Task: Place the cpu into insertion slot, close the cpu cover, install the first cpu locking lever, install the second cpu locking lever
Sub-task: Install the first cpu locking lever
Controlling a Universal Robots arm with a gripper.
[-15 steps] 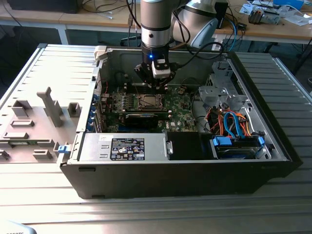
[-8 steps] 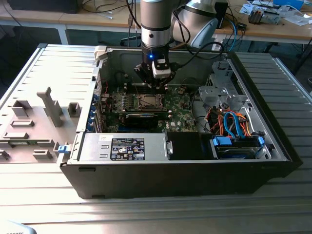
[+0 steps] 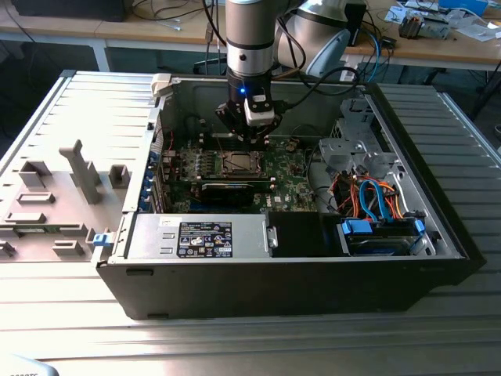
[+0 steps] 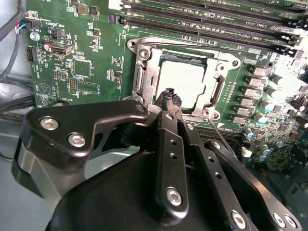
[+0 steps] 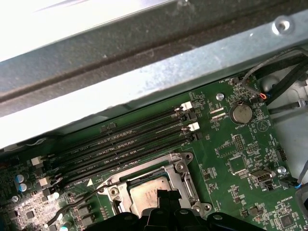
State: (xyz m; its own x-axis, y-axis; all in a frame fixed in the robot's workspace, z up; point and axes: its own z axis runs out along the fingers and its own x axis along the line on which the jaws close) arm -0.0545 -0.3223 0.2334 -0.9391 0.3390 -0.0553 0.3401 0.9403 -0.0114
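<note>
My black jaws (image 4: pixel 169 96) pinched narrow over the flat silver-grey cpu (image 4: pixel 182 83), thin silver frame cover (image 4: pixel 144 72) down around it, socket beneath hidden

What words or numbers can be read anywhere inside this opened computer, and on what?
black sticker on the grey metal box: print too small to read.
green circuit board: white lettering, too blurred to read.
memory slots: white markings, reading DIMM and CPU1.
Little can be quoted.
</note>
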